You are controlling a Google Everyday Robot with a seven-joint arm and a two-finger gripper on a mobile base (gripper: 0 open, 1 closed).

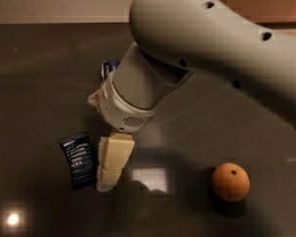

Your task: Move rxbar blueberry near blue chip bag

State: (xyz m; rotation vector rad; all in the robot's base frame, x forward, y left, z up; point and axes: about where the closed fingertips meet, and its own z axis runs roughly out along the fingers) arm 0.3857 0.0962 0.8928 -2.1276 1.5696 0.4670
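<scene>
The rxbar (79,160) lies flat on the dark table (34,83), left of centre and toward the near edge. Its long axis runs almost straight up and down the camera view, the far end leaning a little left. It is a small navy rectangle with rows of white text lines across its face, and it looks uncreased. The grey arm (207,58) comes in from the upper right, bends at a thick wrist over the middle of the table and points down and toward the near left. At its end the cream gripper (108,183) hangs just right of the rxbar, its tip level with the bar's near end. Whether it touches the bar, and whether it is open or closed, cannot be told. It grasps nothing that shows. A corner of the blue bag (108,68) peeks out behind the wrist, well apart from the rxbar. An orange (230,182) sits to the right.
</scene>
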